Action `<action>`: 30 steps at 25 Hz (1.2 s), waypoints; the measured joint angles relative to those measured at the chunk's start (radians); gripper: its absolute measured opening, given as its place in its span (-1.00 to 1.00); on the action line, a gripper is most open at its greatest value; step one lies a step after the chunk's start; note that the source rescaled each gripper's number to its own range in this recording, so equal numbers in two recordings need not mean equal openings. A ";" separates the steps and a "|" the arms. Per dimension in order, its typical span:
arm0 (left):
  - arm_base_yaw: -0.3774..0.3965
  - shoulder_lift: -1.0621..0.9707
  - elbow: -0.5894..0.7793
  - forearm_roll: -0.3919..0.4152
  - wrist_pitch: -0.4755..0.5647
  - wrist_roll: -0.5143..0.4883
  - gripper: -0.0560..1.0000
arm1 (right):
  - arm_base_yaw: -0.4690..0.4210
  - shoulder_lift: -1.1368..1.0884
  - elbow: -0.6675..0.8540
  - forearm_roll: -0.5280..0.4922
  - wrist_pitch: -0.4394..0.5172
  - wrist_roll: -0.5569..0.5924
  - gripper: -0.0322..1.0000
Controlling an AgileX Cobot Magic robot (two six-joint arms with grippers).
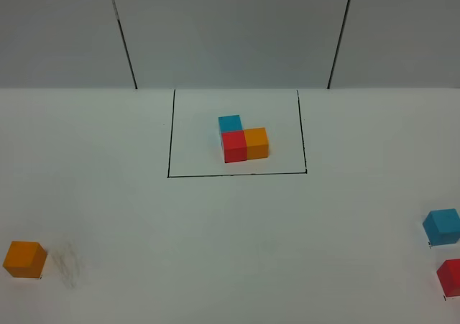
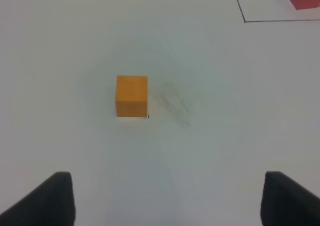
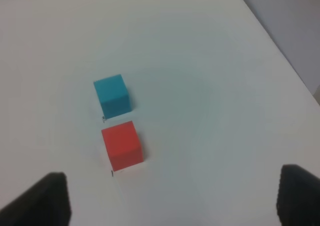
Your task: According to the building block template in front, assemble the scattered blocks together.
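- Orange cube (image 1: 24, 258): sits alone at near-left of white table (image 1: 215, 252), well apart from everything else.
- Light-blue cube (image 1: 441, 225) and red cube (image 1: 450, 276): near-right of table, close together but not touching, blue farther back. Small gap btwn them shows in right wrist view.
- All 3 loose cubes: plain matte, same size, flat on table, none stacked.
- Building block template (image 1: 244, 140): mid-table toward the back. Blue cube at rear, red in front of it, orange touching red on its right, making an L.
- Black outline (image 1: 171, 133): thin rectangle drawn round the template w/ clear margin on all sides. No loose cube inside it.
- Left gripper (image 2: 167, 201): jaws wide apart, nothing btwn them. Orange cube lies ahead of it, not touched.
- Right gripper (image 3: 172, 201): jaws apart, empty. Red and blue cubes lie ahead of it, not touched.
- Grey smudge (image 1: 68, 265): faint mark on table just beside orange cube, on its right.
- Wall panels (image 1: 230, 29) behind table: grey, w/ two dark slanted seams.
- Nothing lies btwn loose cubes and outline.
- Cut off / hard to see: red cube clipped by right edge of high view. Only dark fingertips of each gripper show, in wrist views. Left wrist view catches just one outline corner and bits of template's red and blue.
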 joint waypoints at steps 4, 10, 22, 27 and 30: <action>0.000 0.000 0.000 0.000 0.000 0.000 0.78 | 0.000 0.000 0.000 0.000 0.000 0.000 0.53; 0.000 0.000 0.000 0.000 0.000 0.000 0.78 | 0.000 0.000 0.000 0.000 0.000 0.000 0.53; 0.000 0.000 0.000 0.000 0.000 0.000 0.78 | 0.000 0.000 0.000 0.000 0.000 0.000 0.53; 0.000 0.000 0.000 0.000 0.000 0.000 0.78 | 0.000 0.000 0.000 0.000 0.000 0.000 0.53; 0.000 0.000 0.000 0.000 0.000 0.000 0.78 | 0.000 0.000 0.000 0.000 0.000 0.000 0.53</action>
